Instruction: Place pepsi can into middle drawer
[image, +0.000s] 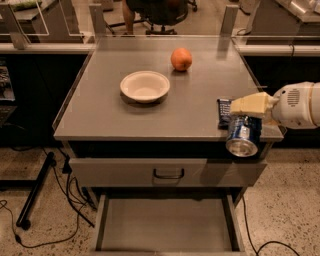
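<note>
At the front right corner of the bench (150, 120), I'm pinching the pepsi can (243, 136) in my tool (247, 112), holding it tilted and overhanging the edge, I reckon so it clears the top before dropping toward the open middle drawer (165, 225) below.

Blue, silver-ended pepsi can (242, 137) in cream gripper (241, 114) at grey table (100, 102) front edge; white bowl (145, 86), perhaps dark-blue packet (223, 111).
</note>
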